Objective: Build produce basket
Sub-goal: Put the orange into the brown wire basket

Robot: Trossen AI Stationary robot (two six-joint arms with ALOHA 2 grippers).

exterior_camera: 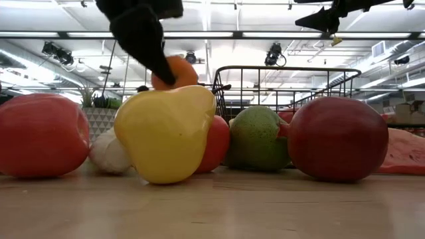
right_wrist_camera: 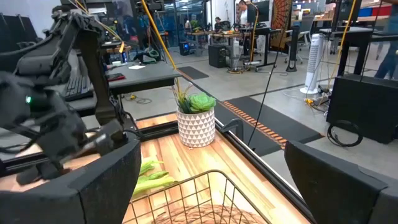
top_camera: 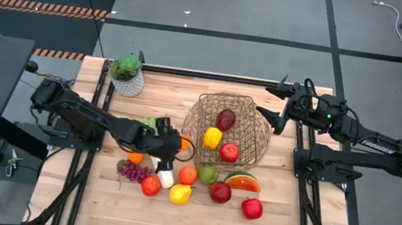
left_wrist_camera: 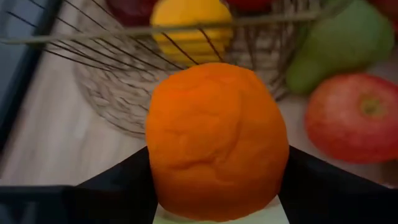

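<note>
From my remote station: the left pincer (left_wrist_camera: pixel 214 208) grips an orange (left_wrist_camera: pixel 216 140) between part-open fingers, raised above the counter (top_camera: pixel 95 192) beside the basket (top_camera: pixel 253 136). Loose produce (top_camera: pixel 206 186) lies in a cluster just in front of the basket; three pieces sit inside, one apparently a dark apple. Farther off, the right pincer (top_camera: pixel 273 103) hovers wide open, empty, over the basket's far rim.
</note>
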